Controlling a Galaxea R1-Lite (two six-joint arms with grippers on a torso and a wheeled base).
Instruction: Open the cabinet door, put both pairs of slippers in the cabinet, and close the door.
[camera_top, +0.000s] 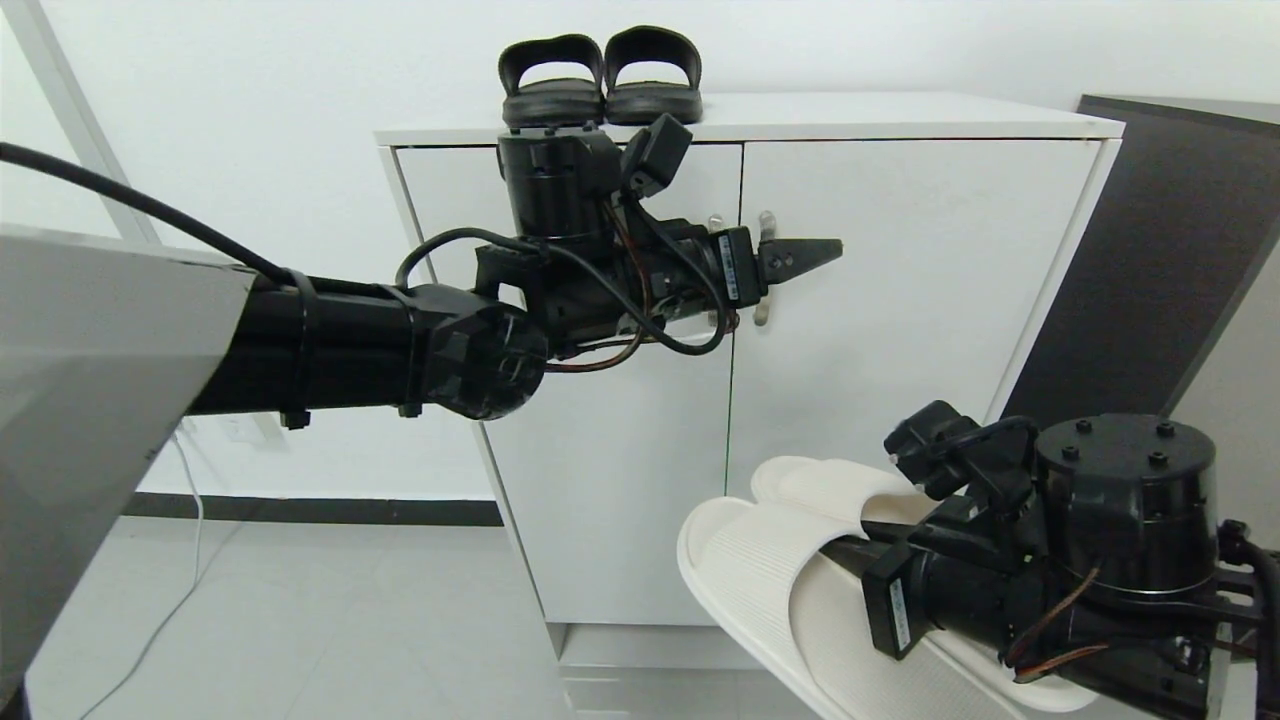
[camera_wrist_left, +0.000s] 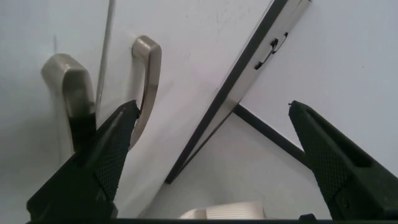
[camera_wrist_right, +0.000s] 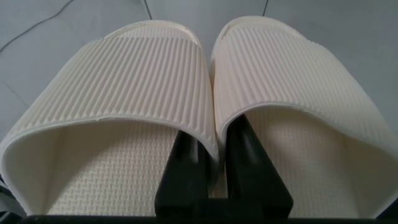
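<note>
Black slippers (camera_top: 600, 75) sit on the closed white cabinet (camera_top: 900, 300). The left claw (camera_wrist_left: 212, 106) gapes wide by its handles (camera_wrist_left: 148, 68). The right claw (camera_wrist_right: 213, 134) pinches two ribbed cream slippers (camera_wrist_right: 143, 74) together.

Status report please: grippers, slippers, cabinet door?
Left gripper open at door handle. Right gripper shut on white slippers. Cabinet door shut; black slippers on top.

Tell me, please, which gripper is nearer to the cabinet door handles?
Left. The left gripper is open right at the handles; the right gripper, holding the white slippers, is well below them.
</note>
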